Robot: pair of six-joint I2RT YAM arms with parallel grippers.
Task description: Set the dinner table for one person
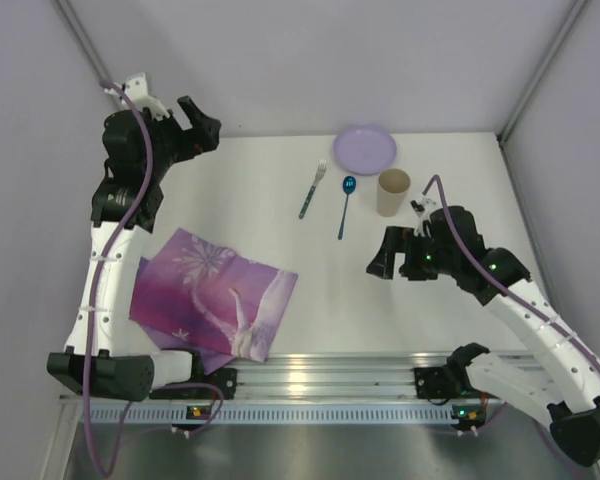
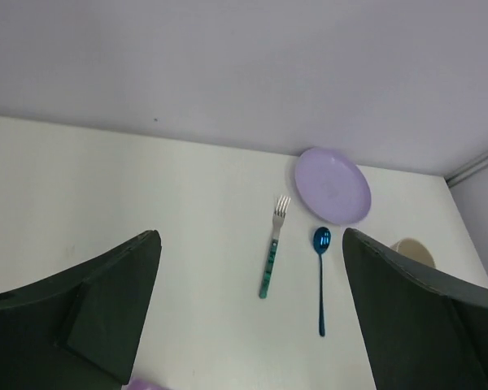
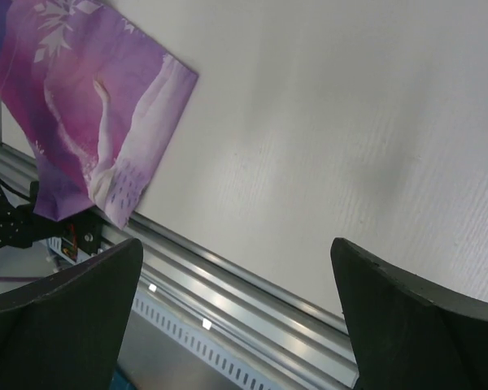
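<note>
Dinner table surface [image 1: 260,180] fills the middle of the scene, and on my reading you are at the very start of setting it for 1 person: nothing is laid out as a place yet. The placemat [image 1: 215,290] lies skewed at the near left, part of it doubled under, its near corner at or over the aluminium rail [image 1: 320,375]. The plate [image 1: 365,148], fork [image 1: 313,189], spoon [image 1: 346,207] and cup [image 1: 392,192] sit grouped at the far middle, well apart from the placemat. The left gripper [image 1: 202,122] hangs high at the far left, jaws spread and empty; the right gripper [image 1: 384,262] hovers just near of the cup, jaws also spread, holding nothing. Your next move likely calls for squaring and flattening the placemat, a job for the left arm, before the plate goes on it. Mind the spoon and cup beside the right arm, and the thin, flat fork and spoon, which may be awkward to pinch off the surface.
</note>
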